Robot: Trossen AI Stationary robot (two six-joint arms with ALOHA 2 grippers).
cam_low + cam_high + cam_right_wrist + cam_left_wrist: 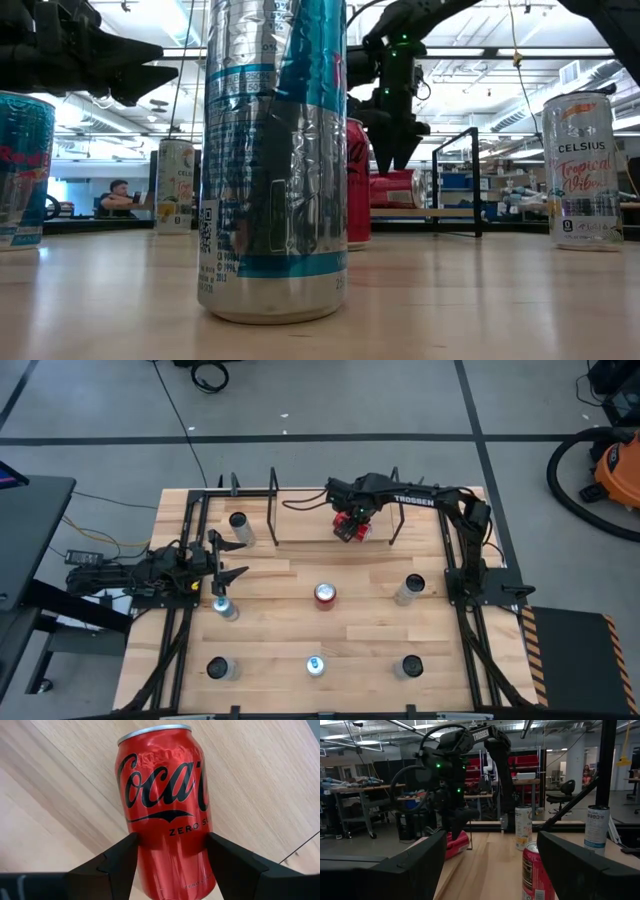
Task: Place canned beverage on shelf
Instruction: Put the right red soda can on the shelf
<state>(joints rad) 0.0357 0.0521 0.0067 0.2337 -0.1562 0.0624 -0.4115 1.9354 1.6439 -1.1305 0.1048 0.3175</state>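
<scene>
A red Coca-Cola Zero can (pixel 165 815) lies on its side at the light wood board of the shelf (pixel 274 510), which stands at the table's far middle. My right gripper (pixel 352 526) reaches down over the can and is part open. The low view shows the can (pixel 396 188) under the gripper, at the shelf board (pixel 430 212). My left gripper (pixel 228 560) is open and empty near the table's left edge, above the table. My right gripper has its two fingers just above the can's round wall (pixel 145 851), past the can's middle toward the end opposite its silver rim. The fingers (pixel 120 857) come from above, pointing down, and lie across the can. The can is level on its side; it rests on the board.
A silver can (pixel 240 525) stands on the table, left of the shelf. Several upright cans stand over the table: a red one (pixel 325 595) in the middle, one (pixel 225 608) near my left gripper, one (pixel 410 588) at the right, three along the near edge.
</scene>
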